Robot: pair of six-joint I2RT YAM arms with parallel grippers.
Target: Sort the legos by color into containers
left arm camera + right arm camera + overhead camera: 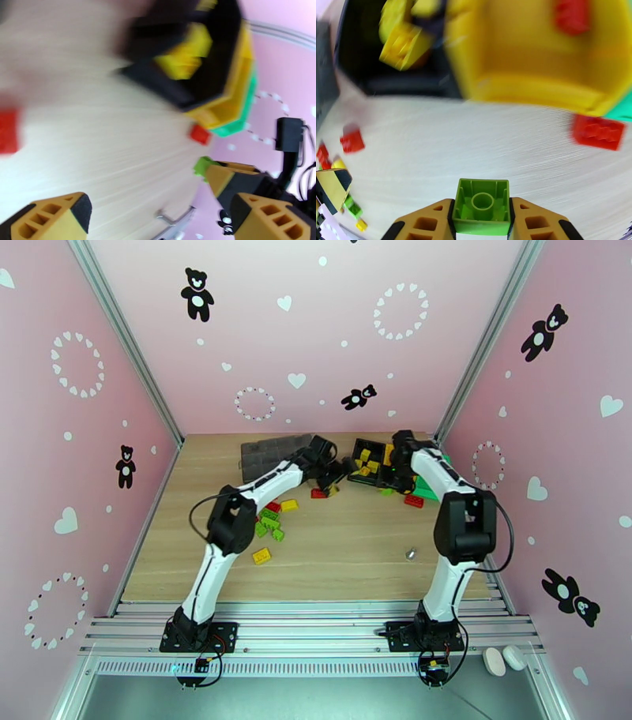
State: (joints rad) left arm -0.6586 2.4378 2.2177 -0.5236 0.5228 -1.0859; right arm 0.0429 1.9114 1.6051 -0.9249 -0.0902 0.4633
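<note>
A: Right gripper (482,206) state?
B: Clamped on a green lego (482,196), hollow underside toward lens; bottom centre of right wrist frame, over table (474,134); same lego also at lower right of left wrist frame
A: Left gripper (162,211)?
B: Spread wide, nothing between fingers (59,217); bottom corners of left wrist frame
A: Ahead of right gripper?
B: Upper part of right wrist frame: black bin (395,85) at left with yellow legos (401,43) inside, yellow bin (537,90) at centre with a red lego (570,15) inside, green bin (623,112) just showing at right edge
A: On table?
B: Second red lego (598,132) just beside yellow bin, right of frame; in top view, cluster of legos (271,523) left of centre under left arm, single yellow lego (261,556) below it
</note>
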